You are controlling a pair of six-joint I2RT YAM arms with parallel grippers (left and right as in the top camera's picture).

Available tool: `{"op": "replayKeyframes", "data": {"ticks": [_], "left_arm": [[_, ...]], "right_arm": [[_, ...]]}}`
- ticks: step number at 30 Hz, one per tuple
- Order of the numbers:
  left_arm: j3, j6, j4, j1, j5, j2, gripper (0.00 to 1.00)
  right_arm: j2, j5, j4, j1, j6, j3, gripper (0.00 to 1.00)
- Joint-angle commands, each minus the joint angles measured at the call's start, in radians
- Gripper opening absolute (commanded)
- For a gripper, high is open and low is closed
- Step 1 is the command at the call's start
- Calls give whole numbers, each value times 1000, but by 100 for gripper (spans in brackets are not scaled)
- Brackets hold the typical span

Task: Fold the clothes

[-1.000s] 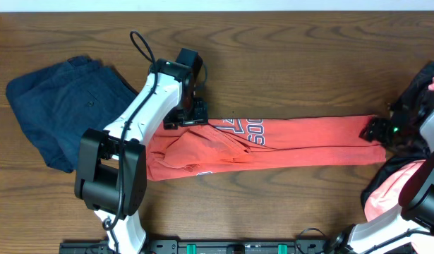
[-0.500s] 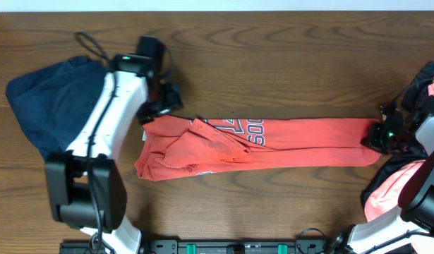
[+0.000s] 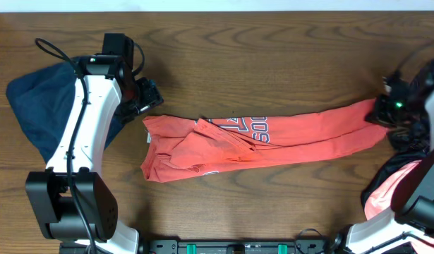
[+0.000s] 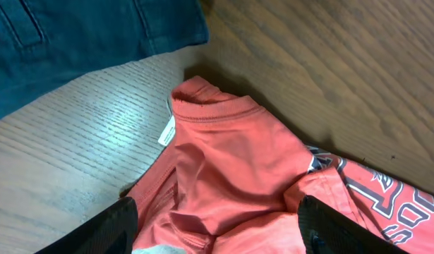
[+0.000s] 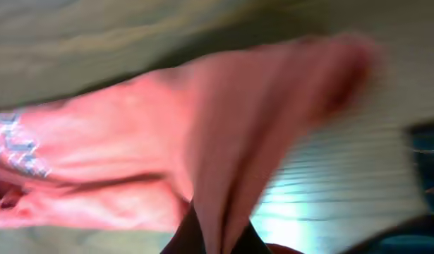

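**A:** Where does the shirt lie?

**B:** The orange-red T-shirt (image 3: 273, 137) is drawn out in one long band. Its collar end lies just beside the navy garment (image 3: 40, 106), and its long axis runs straight away from that garment to the hem.

**A:** And the claws?

**B:** The right gripper (image 3: 387, 111) is pressed together on the hem, at the end farthest from the navy garment, with cloth pinched between its fingers. The left gripper (image 3: 145, 104) is spread wide and carries nothing. It hovers between the navy garment and the collar, with the white neck label (image 4: 166, 131) just ahead of it.

**A:** So which arm takes the collar?

**B:** The left one, I'd say, since it's nearer. It would need to come down away from the navy garment onto the collar edge. The fold probably goes across the long axis, and the bunched sleeve near the lettering could crease it.
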Motion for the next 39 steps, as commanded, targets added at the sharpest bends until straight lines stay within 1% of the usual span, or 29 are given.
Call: {"op": "replayKeyframes", "data": {"ticks": [1,4,8,10,12,18,19,21,25,26,27,30,34,35,38,39], "left_arm": [[-2,14,-14,4,-12,-14,74],[-2,14,-18,4,-12,-14,74],[-2,14,-25,4,-11,-14,74],[-2,14,-29,4,-12,-14,74],[-2,15,-35,4,-12,-14,74],[-2,26,-43,4,-12,-14,74],[-2,26,-44,4,-12,-14,74],[-2,30,-48,4,-12,-14,74],[-2,33,-48,4,-12,-14,74],[-2,33,-48,4,-12,-14,74],[-2,33,-51,4,-12,-14,74],[-2,33,-62,4,-12,-14,74],[-2,33,-79,4,-13,-14,75],[-2,34,-86,4,-13,-14,78],[-2,74,-108,4,-13,-13,79],[-3,84,-114,4,-13,-10,81]], "right_arm": [[-29,-13,-34,132,30,14,1],[-29,8,-47,256,108,6,1],[-23,16,-46,431,169,-6,1],[-13,63,-43,515,213,-9,1],[-2,94,-39,578,247,-11,1],[40,97,0,726,318,-11,1],[43,97,6,739,320,-11,1],[47,97,26,773,325,-11,6],[47,48,64,821,323,-11,31],[47,31,71,829,323,-11,35],[47,19,74,836,317,-11,37],[47,8,72,847,254,-11,36],[46,48,72,837,259,-11,29],[46,77,68,829,278,-11,28],[41,203,44,805,381,-10,29],[39,253,30,792,414,-10,30]]}}
